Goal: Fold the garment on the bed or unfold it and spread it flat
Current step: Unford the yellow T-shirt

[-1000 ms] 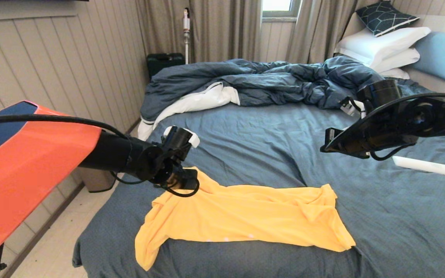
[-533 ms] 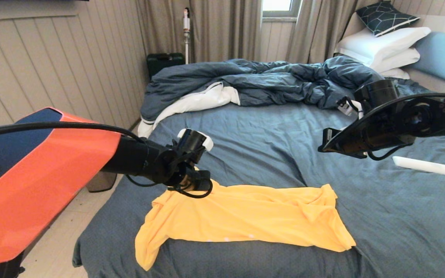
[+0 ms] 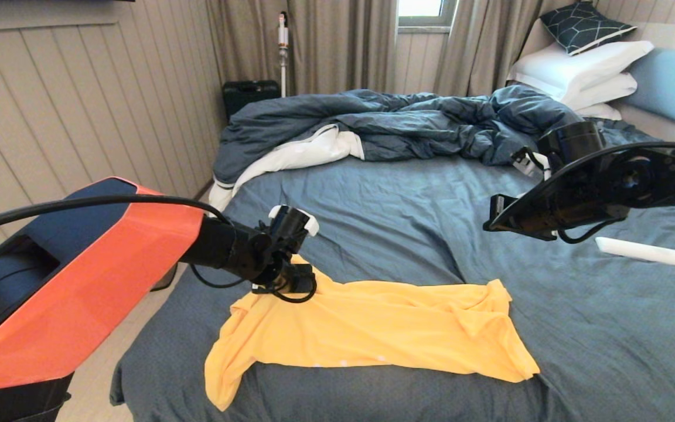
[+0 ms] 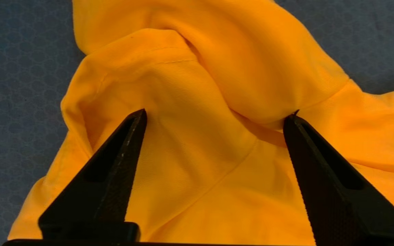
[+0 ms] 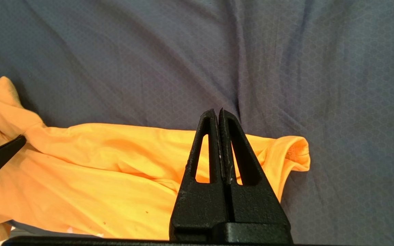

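While the garment lies spread crosswise on the near part of the bed, the left gripper sits low over its upper left corner, at the bunched sleeve and shoulder fabric. In the left wrist view the left gripper has its jaws spread wide, one tip on each side of a raised fold of yellow cloth; nothing is clamped between them. The shirt is wrinkled, with one sleeve trailing toward the near left edge of the mattress and the other end gathered in a small ridge at the right. Behind it, a rumpled dark blue duvet with a white underside lies across the far half of the bed. Further right, the right gripper hangs above the slate-blue sheet, well apart from the shirt's right end. The right wrist view shows the right gripper pressed shut on nothing, with cloth and sheet below it. White pillows are stacked at the far right.
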